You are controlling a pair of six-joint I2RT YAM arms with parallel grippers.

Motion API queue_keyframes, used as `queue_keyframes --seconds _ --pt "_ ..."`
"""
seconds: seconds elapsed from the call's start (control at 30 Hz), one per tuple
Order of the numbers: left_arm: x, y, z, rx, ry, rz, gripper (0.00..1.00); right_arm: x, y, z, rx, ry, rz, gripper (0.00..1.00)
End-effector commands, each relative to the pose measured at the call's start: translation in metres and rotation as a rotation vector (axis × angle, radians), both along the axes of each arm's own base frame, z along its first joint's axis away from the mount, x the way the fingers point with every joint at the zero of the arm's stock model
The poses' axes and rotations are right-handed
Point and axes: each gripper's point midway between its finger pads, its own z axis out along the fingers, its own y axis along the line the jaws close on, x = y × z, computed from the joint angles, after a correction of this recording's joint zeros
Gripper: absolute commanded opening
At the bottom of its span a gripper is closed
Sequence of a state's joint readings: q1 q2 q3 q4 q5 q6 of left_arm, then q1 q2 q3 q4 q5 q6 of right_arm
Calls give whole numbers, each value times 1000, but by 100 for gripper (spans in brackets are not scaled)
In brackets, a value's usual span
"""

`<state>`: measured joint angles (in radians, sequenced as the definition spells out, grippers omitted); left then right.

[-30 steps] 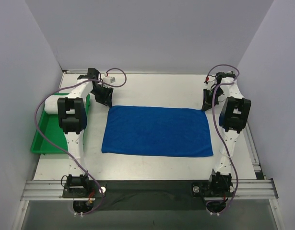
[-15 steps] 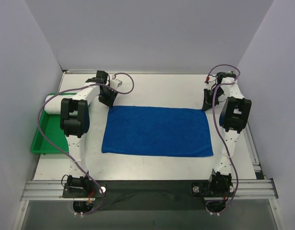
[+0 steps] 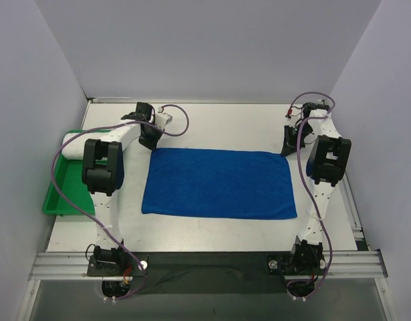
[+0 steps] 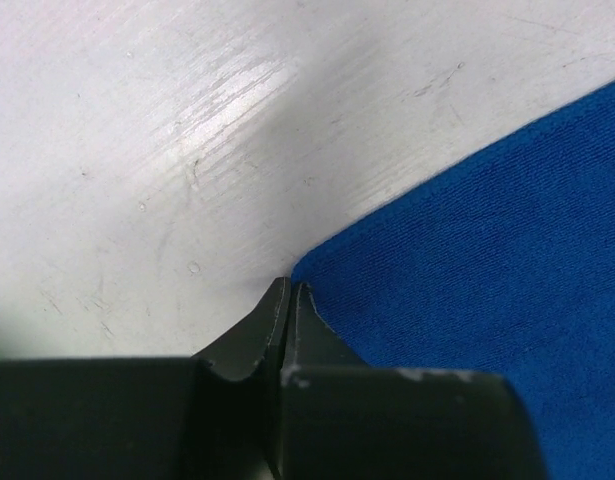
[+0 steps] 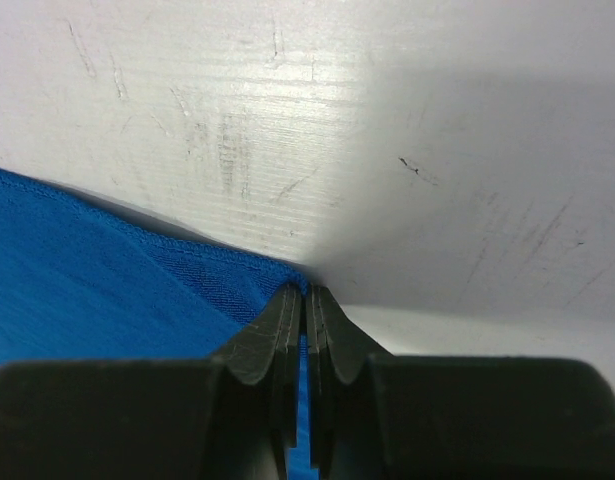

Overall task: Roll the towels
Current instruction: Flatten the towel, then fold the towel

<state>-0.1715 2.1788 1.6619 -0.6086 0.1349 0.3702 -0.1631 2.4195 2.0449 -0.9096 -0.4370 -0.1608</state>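
Note:
The blue towel (image 3: pixel 218 182) lies flat and spread out in the middle of the table. My left gripper (image 3: pixel 152 144) is down at its far left corner. In the left wrist view the left gripper (image 4: pixel 289 285) is shut, tips pressed together right at the corner of the blue towel (image 4: pixel 487 250). My right gripper (image 3: pixel 287 148) is at the far right corner. In the right wrist view the right gripper (image 5: pixel 307 290) is shut with blue towel (image 5: pixel 87 270) cloth showing between the fingers. A white towel (image 3: pixel 71 145) lies rolled at the far end of the green tray.
The green tray (image 3: pixel 61 194) sits along the table's left edge, beside the left arm. Pale walls close in the table on the left, back and right. A metal rail (image 3: pixel 205 262) runs along the near edge by the arm bases.
My left gripper has turned at the towel's far left corner and closed there. The right arm and the towel have not moved.

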Motion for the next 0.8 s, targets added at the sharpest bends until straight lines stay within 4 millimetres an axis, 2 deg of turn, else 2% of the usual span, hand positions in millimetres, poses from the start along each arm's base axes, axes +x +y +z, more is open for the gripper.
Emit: queue_keyframes --seconds 0.0,0.17,0.4,0.63,0.7,0.77 --pt "-32 2 -31 12 146 2 0 -3 1 16 3 -16 19 0" --pt "-1 10 -6 -41 77 47 0 10 -3 25 -18 -64 19 0" --pt "23 14 26 -156 18 51 0 31 -13 45 -53 -153 10 0" --pt "34 5 68 -268 -36 7 0 43 -16 80 -69 -252 33 0" --pt "32 3 81 -297 -45 -20 0 42 -16 89 -61 -270 33 0" --pt "17 -2 81 -325 -2 -46 0 38 -16 93 -65 -276 45 0"
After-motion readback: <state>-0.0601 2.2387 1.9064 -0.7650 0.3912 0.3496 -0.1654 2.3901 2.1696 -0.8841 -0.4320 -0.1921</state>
